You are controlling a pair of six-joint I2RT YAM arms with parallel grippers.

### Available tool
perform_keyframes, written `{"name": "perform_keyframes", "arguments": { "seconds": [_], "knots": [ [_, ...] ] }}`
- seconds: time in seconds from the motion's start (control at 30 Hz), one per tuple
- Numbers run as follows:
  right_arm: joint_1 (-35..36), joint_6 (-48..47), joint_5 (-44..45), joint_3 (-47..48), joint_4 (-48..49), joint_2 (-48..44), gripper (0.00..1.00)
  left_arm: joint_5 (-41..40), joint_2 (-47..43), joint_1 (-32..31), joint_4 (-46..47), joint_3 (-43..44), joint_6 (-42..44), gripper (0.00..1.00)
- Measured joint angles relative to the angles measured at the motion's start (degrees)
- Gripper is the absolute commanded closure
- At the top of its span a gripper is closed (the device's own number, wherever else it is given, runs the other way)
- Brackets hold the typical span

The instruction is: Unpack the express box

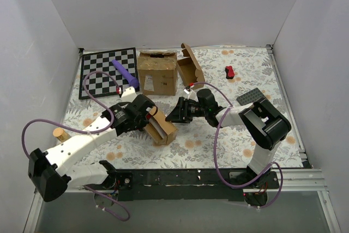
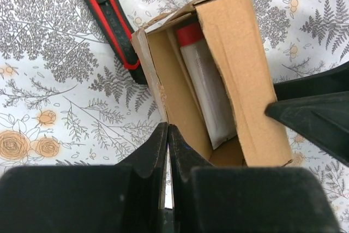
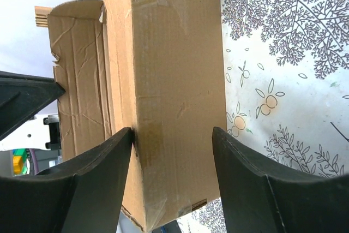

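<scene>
TOP: fixed high behind the arm bases, looking down on the whole table (image 1: 245, 135) | LEFT WRIST: close, peering down into the open express box (image 2: 245, 69) | RIGHT WRIST: tight against its outer wall | SHARED: that box, in all three

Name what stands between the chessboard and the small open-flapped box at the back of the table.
The large brown carton fills that stretch, right beside the chessboard; the top external view shows it.

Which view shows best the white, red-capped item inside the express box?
The left wrist view: it looks into the open express box, where the white item lies exposed. The top view shows only a pale sliver of it; the right wrist view shows only the box's outside.
</scene>
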Motion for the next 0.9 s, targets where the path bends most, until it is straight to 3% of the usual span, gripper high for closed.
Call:
{"name": "perform_keyframes", "arguments": {
  "seconds": [0.33, 0.6, 0.9],
  "knots": [
    [0.02, -6.32, 1.01, 0.33, -6.05, -3.76, 0.08, 1.44, -9.68, 0.00, 7.82, -7.50, 0.72, 1.00],
    [1.29, -14.47, 2.78, 5.84, -14.19, -7.89, 0.06, 3.30, -10.27, 0.00, 12.61, -7.50, 6.29, 1.00],
    [1.62, -18.62, 9.03, 4.15, -21.05, -16.65, 0.06, 8.63, -9.99, 0.00, 18.67, -4.57, 14.99, 1.00]
  ]
}}
